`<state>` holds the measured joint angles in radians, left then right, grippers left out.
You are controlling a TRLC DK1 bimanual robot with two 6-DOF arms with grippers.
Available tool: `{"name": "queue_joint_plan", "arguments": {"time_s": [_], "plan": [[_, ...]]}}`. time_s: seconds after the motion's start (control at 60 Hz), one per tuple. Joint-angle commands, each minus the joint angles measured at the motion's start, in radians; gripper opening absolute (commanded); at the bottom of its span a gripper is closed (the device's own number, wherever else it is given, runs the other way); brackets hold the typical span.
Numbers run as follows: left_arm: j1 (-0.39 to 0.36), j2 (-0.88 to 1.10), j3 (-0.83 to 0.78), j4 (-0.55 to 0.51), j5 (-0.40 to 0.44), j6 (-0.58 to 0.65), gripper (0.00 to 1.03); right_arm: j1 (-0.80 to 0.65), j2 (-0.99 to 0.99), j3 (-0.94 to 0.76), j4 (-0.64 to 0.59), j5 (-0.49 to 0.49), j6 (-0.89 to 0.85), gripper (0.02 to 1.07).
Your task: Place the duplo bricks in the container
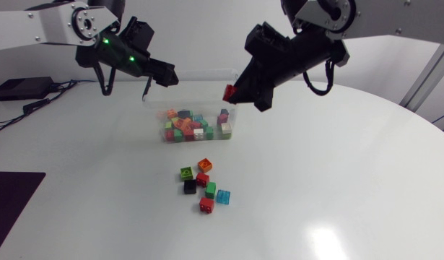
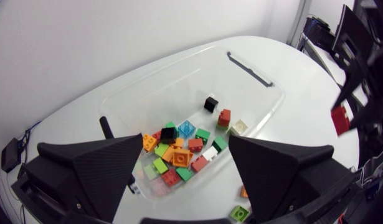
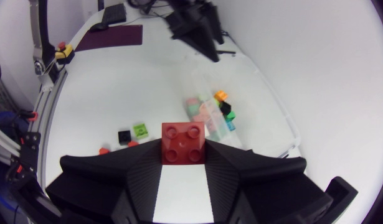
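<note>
A white round table (image 1: 337,180) fills the head view, with a dark mat (image 1: 12,209) at the frame's lower left. A clear plastic container (image 1: 207,78) sits at upper centre, and a heap of mixed duplo bricks (image 1: 193,128) is piled toward its near end.

The right gripper (image 1: 232,92) hangs above the container's right end, its fingers clamped from two sides on a red brick (image 1: 228,92). The right wrist view shows that brick studs-up between the finger wedges.

The left gripper (image 1: 167,74) hovers over the container's upper left corner with its fingers spread wide and nothing between them. Its wrist view looks down into the container.

Seven loose bricks lie clustered just below centre frame: an orange brick (image 1: 205,165), a green brick (image 1: 186,173), a black brick (image 1: 190,187), a blue brick (image 1: 223,196), a second green one, and two red ones. Any print on the bricks is too small to read.
</note>
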<state>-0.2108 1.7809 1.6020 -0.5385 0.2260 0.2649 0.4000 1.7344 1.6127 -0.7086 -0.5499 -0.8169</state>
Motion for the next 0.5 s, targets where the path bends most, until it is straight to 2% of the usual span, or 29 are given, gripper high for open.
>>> {"name": "queue_joint_plan", "arguments": {"time_s": [0.0, 0.283, 0.483], "plan": [[-0.009, -0.12, -0.1, -0.021, -0.008, 0.065, 0.99, -0.003, 0.045, 0.052, 0.04, -0.004, 0.091, 0.25], [-0.024, -0.298, -0.39, -0.052, -0.01, 0.227, 0.99, 0.01, 0.202, 0.225, 0.175, 0.028, 0.292, 0.25], [-0.041, -0.324, -0.527, -0.037, -0.01, 0.307, 0.99, 0.049, 0.32, 0.332, 0.201, 0.087, 0.348, 0.25]]}}
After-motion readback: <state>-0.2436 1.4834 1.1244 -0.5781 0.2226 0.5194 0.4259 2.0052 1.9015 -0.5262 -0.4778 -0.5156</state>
